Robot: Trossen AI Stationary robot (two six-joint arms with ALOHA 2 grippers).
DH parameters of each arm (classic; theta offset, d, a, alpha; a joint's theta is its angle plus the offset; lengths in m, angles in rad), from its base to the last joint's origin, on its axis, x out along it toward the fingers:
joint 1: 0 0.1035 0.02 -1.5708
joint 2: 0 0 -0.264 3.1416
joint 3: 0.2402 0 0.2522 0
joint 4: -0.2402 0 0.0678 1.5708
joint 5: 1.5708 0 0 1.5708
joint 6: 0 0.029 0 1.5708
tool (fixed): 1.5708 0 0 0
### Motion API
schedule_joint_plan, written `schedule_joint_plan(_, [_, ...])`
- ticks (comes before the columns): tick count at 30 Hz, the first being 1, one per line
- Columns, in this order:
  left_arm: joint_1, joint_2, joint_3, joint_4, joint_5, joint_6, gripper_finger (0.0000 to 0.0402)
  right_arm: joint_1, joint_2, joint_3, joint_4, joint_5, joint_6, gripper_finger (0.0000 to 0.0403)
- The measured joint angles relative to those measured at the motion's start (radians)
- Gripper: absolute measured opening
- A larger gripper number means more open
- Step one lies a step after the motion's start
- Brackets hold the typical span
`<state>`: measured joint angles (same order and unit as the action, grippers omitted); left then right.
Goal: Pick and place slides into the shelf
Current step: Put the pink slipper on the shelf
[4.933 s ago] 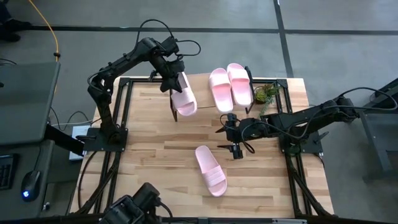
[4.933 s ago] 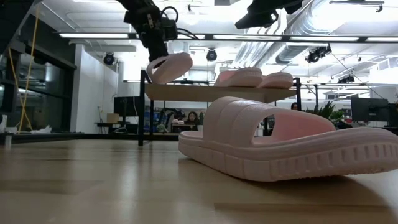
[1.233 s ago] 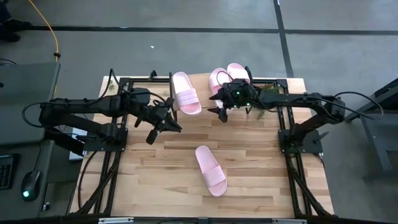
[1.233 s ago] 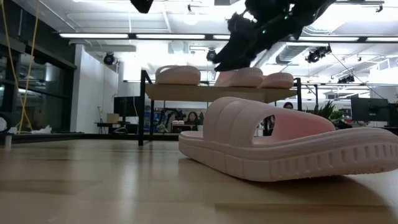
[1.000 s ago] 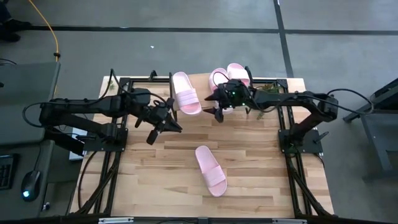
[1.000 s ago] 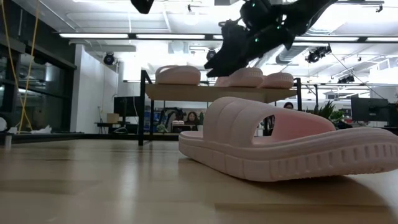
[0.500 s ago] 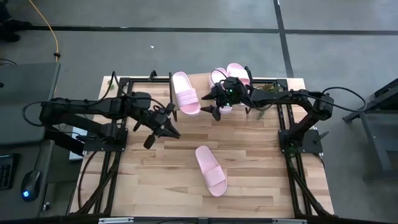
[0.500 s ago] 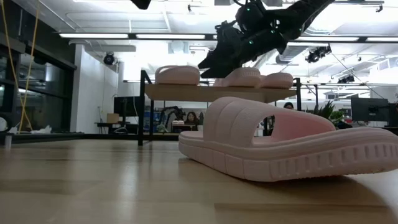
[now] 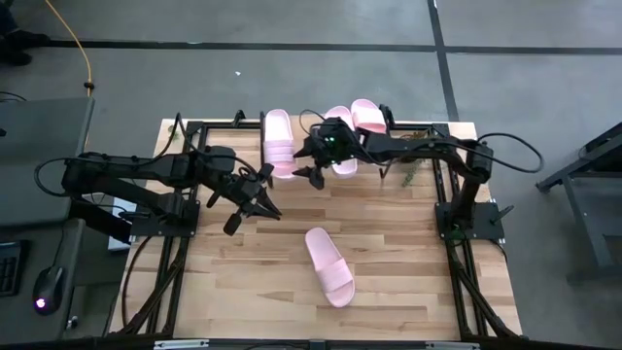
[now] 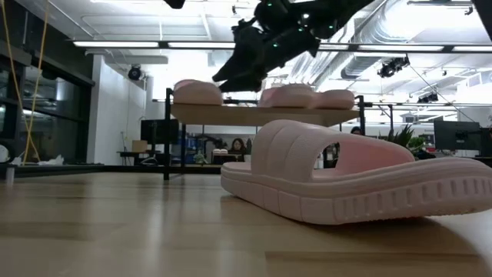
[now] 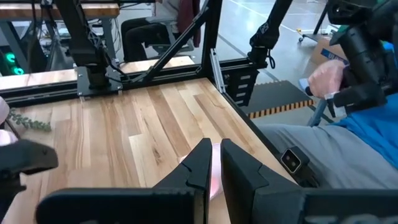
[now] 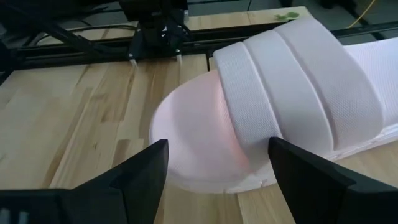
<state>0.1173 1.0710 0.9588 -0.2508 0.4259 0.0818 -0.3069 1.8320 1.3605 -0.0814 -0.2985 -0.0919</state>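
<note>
Three pale pink slides lie on the shelf [image 10: 231,114] at the table's far edge: one at its left end [image 9: 278,139] and two side by side [image 9: 340,126] [image 9: 366,115] to the right. A fourth slide [image 9: 328,265] lies flat on the tabletop, near the middle. My right gripper [image 9: 307,167] is open at the near end of the left slide [image 12: 249,118], both fingers to the right of it. My left gripper [image 9: 264,208] is shut and hovers over the table left of centre, touching nothing. My right gripper's open fingers point at the left slide's right side, coming level from the table's right. One finger [image 12: 305,174] lies close against the slide's side under the strap band; whether it touches, I cannot tell. The slide rests flat on the shelf board.
Black frame rails [image 9: 185,243] run along the table's left and right sides. A green sprig [image 9: 408,173] lies by the shelf's right end. Bare wood lies between the shelf and the slide on the table.
My right gripper has gone toward the table's left along the shelf, from the middle slides to the left one, staying open. The left slide has turned straighter and slid left. In the low view the shelf and its slides stand a little farther left.
</note>
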Motion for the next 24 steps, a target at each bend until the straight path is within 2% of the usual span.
schedule_joint_plan(7, [0.0, 0.0, 0.0, -0.025, 0.001, -0.001, 0.0024, 0.0, 0.015, 0.037, -0.056, 0.004, -0.006, 0.0273])
schedule_joint_plan(14, [0.0, 0.0, 0.0, -0.022, 0.0, 0.0, 0.0024, 0.001, -0.008, 0.033, -0.222, 0.119, -0.025, 0.0273])
schedule_joint_plan(24, [0.0, 0.0, 0.0, -0.012, -0.011, 0.0, 0.0024, -0.001, -0.052, 0.032, -0.237, 0.131, -0.041, 0.0273])
